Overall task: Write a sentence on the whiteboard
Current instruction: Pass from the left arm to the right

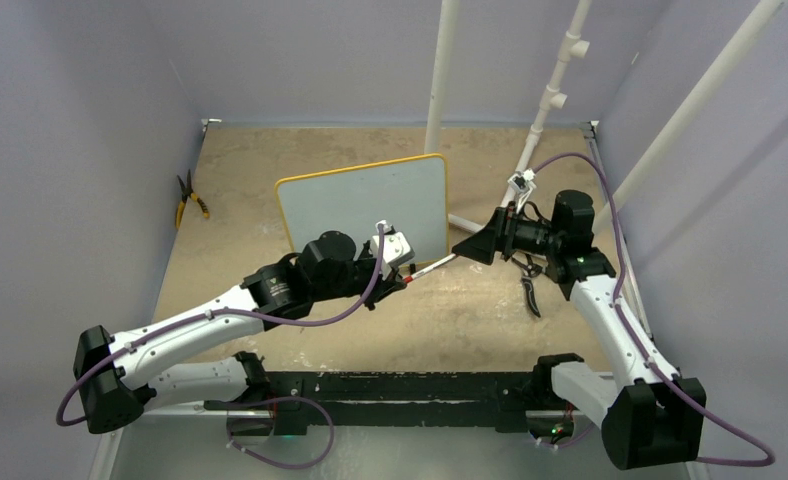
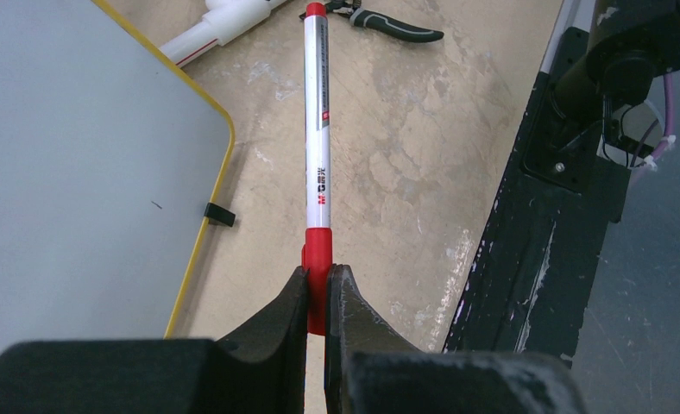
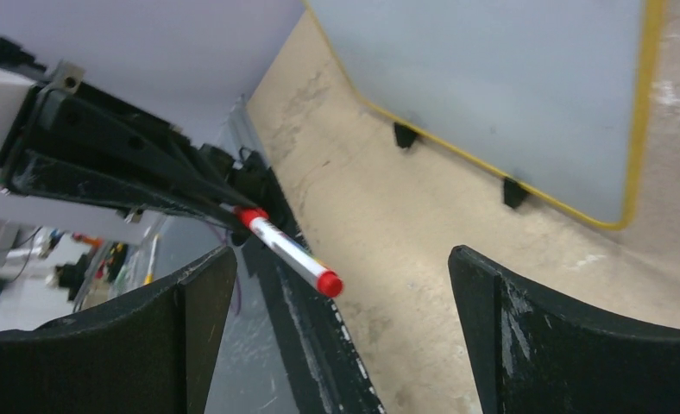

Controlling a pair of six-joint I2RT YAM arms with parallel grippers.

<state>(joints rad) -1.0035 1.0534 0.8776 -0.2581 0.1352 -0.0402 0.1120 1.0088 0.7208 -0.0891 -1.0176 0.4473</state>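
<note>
The whiteboard (image 1: 365, 205), white with a yellow frame, lies at the table's middle back; it also shows in the wrist views (image 2: 60, 147) (image 3: 492, 86). My left gripper (image 1: 402, 276) (image 2: 319, 272) is shut on the red cap of a white marker (image 1: 432, 268) (image 2: 317, 147), just off the board's near right corner. The marker points to the right, towards my right gripper (image 1: 467, 250) (image 3: 341, 254). That gripper is open. The marker's red far end (image 3: 328, 282) hangs between its spread fingers, touching neither.
Yellow-handled pliers (image 1: 188, 200) lie by the left wall. Black-handled cutters (image 1: 528, 285) (image 2: 397, 26) lie under the right arm. White pipes (image 1: 442, 75) (image 1: 555, 95) rise at the back right, and one pipe (image 1: 465, 222) lies by the board's right edge.
</note>
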